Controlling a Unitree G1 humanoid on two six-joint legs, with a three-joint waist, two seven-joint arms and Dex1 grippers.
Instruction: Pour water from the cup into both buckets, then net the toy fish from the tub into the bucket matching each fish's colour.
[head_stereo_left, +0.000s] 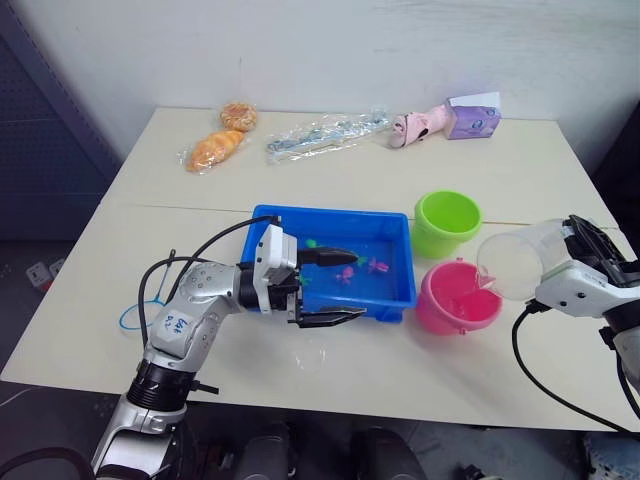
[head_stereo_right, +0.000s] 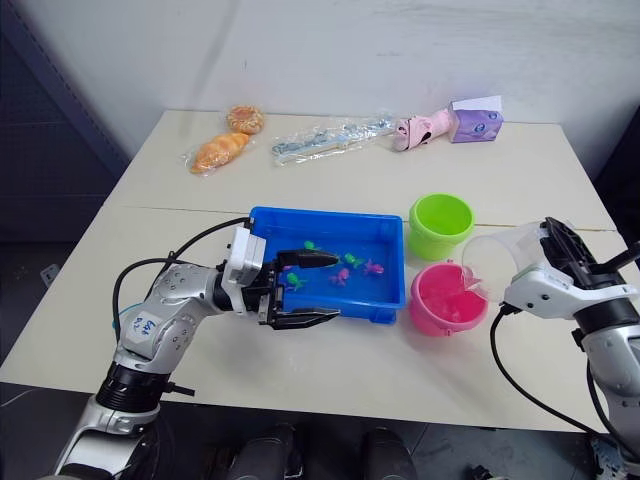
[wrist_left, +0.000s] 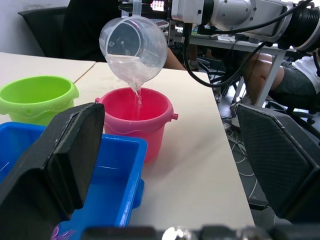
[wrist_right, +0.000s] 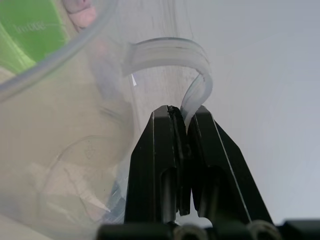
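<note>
Cup (head_stereo_left: 515, 263) first: your right gripper (wrist_right: 183, 117) pinches its handle between closed fingers, and the cup is tipped over with its rim and lip facing your left, toward the tub. A thin stream of water (wrist_left: 136, 97) falls from the lip into the pink bucket (head_stereo_left: 457, 297), which sits just below and left of that gripper. You can see the green bucket (head_stereo_left: 446, 222) just beyond the pink one, farther from the gripper, close beside it.

Between your two grippers lies the blue tub (head_stereo_left: 398, 290), its long side running across from one gripper toward the other, its near right corner just beside the pink bucket. Small pink and green toy fish (head_stereo_left: 350, 270) lie in it.

Your left gripper (head_stereo_left: 330, 285) has its fingers spread wide, straddling the tub's front wall: one finger over the water, the other outside the front wall. It holds nothing.

Well beyond both grippers, along the far edge of the table (head_stereo_left: 330, 365), you have two wrapped breads (head_stereo_left: 222, 135), a clear plastic packet (head_stereo_left: 325, 135), a pink soft toy (head_stereo_left: 418, 126) and a purple box (head_stereo_left: 473, 117).
</note>
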